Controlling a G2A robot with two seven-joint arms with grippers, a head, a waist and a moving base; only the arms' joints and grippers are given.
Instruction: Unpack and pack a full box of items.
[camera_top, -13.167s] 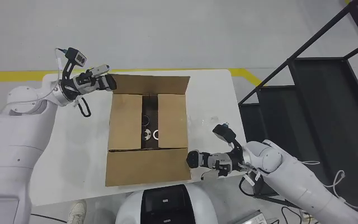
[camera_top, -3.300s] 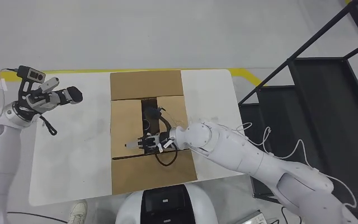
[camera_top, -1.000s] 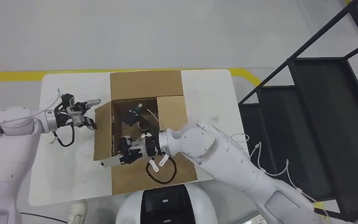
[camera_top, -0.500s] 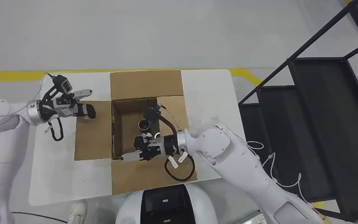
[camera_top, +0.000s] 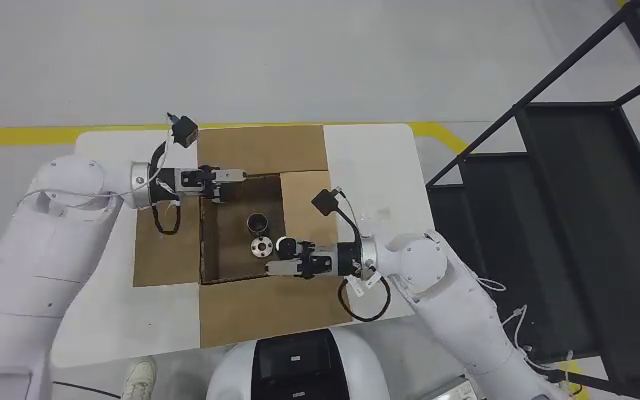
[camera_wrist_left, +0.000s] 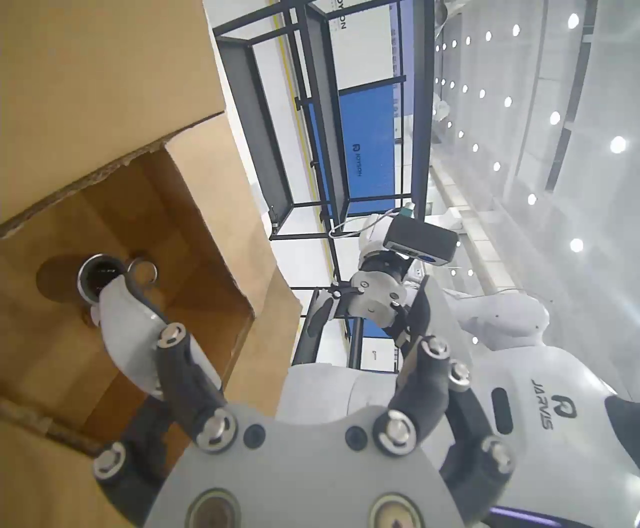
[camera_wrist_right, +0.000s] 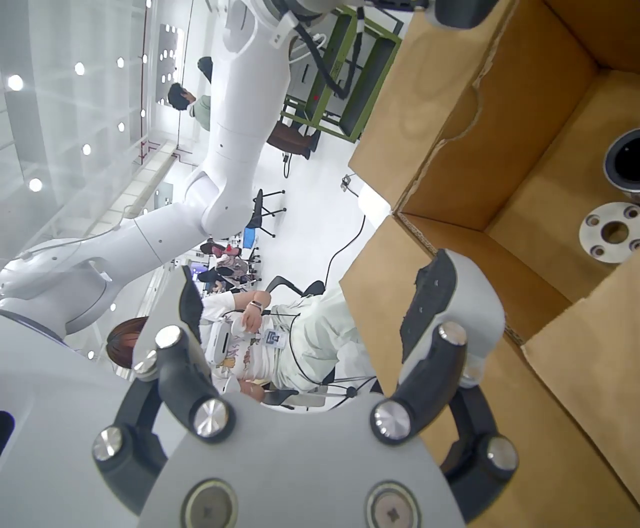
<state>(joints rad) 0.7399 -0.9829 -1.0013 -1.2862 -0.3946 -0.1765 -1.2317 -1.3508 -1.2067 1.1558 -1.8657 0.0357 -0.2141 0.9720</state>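
Unpacking appears barely begun: the open box (camera_top: 222, 235) sits on the table (camera_top: 370, 160), a flange (camera_top: 262, 247) and dark cup (camera_top: 258, 222) on its floor. Right gripper (camera_top: 282, 268), spread and empty, hangs beside the flange; left gripper (camera_top: 232, 175), also spread, is at the far rim. Next move: descend and close on the flange.

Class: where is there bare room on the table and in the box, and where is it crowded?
Bare table lies right of the box and at the near left corner. Inside, the floor along the left wall is free; cup, disc and right arm crowd the middle.
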